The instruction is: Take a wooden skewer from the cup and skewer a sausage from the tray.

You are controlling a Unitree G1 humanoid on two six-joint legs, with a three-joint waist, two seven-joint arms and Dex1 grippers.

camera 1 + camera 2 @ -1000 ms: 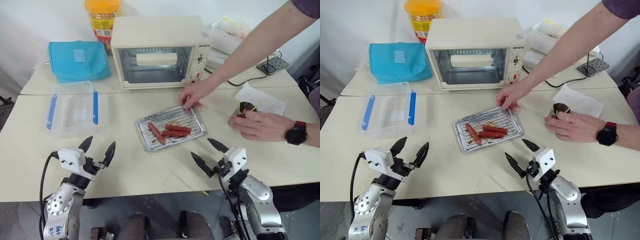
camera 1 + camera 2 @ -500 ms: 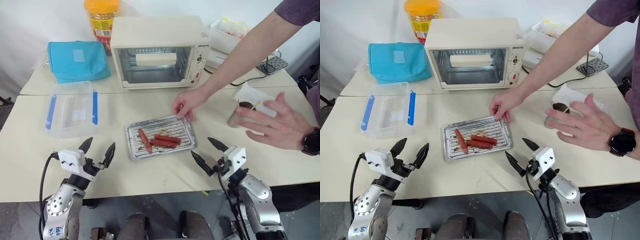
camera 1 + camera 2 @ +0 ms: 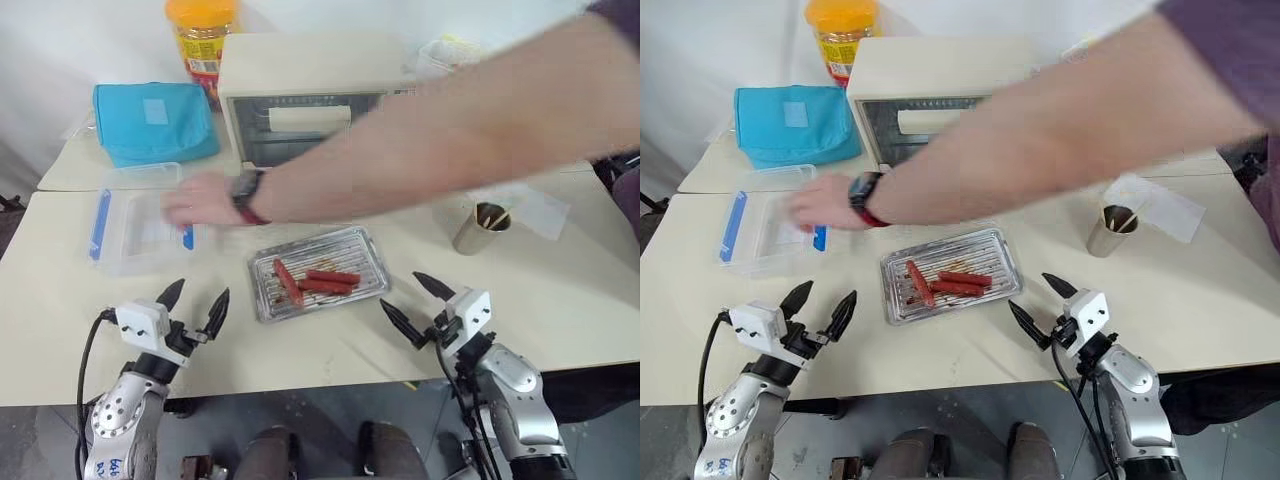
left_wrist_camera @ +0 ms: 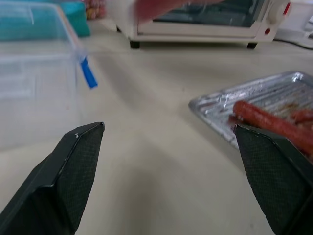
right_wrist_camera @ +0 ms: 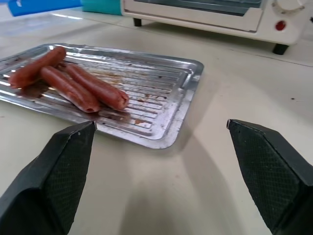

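Observation:
The silver tray (image 3: pixel 366 268) lies in the middle of the table with three sausages (image 3: pixel 310 282) on its ribbed bottom. The steel cup (image 3: pixel 478 229) stands to the tray's right, with wooden skewers sticking out of it. My left gripper (image 3: pixel 197 300) hovers open near the table's front edge, left of the tray. On the tray's near right, my right gripper (image 3: pixel 403 295) is open too, and its wrist view shows the tray (image 5: pixel 188 98) and sausages (image 5: pixel 83 88) just ahead. Both grippers are empty. A person's arm (image 3: pixel 420 150) stretches across above the tray.
The person's hand (image 3: pixel 195 205) with a wristwatch reaches the clear plastic box (image 3: pixel 125 230) with blue clips at left. Behind stand a toaster oven (image 3: pixel 290 115), a blue bag (image 3: pixel 150 120) and an orange-lidded jar (image 3: pixel 202 40). A paper napkin (image 3: pixel 545 210) lies beyond the cup.
The person slid the tray nearer and leftward, let go of the cup, then swung an arm across to the plastic box. Neither of my grippers has moved.

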